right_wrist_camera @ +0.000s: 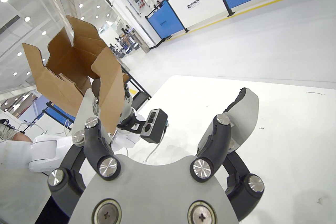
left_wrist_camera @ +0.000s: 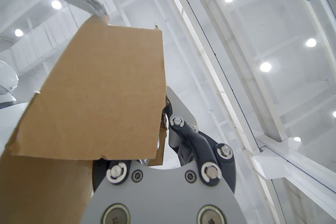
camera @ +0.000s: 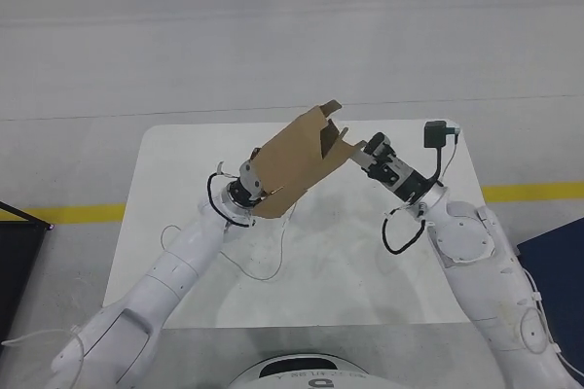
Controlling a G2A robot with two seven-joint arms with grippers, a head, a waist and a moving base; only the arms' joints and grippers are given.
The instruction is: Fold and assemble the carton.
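Gripping carton (camera: 294,160) with left pincer (left_wrist_camera: 164,120), contact mostly hidden, right pincer (right_wrist_camera: 168,101) spread wide, unclenched

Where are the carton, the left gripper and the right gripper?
carton (camera: 297,160), top view, middle of its broad panel.
left gripper (camera: 253,183), top view, clamping the carton's edge.
right gripper (right_wrist_camera: 166,97), right wrist view, between its open fingertips.

We find the carton (left_wrist_camera: 99,93) covering one finger of the left gripper (camera: 252,177) and running past the left wrist view's edge. It also hides one fingertip of the right gripper (right_wrist_camera: 168,101). From above, we cannot make out the left grip.
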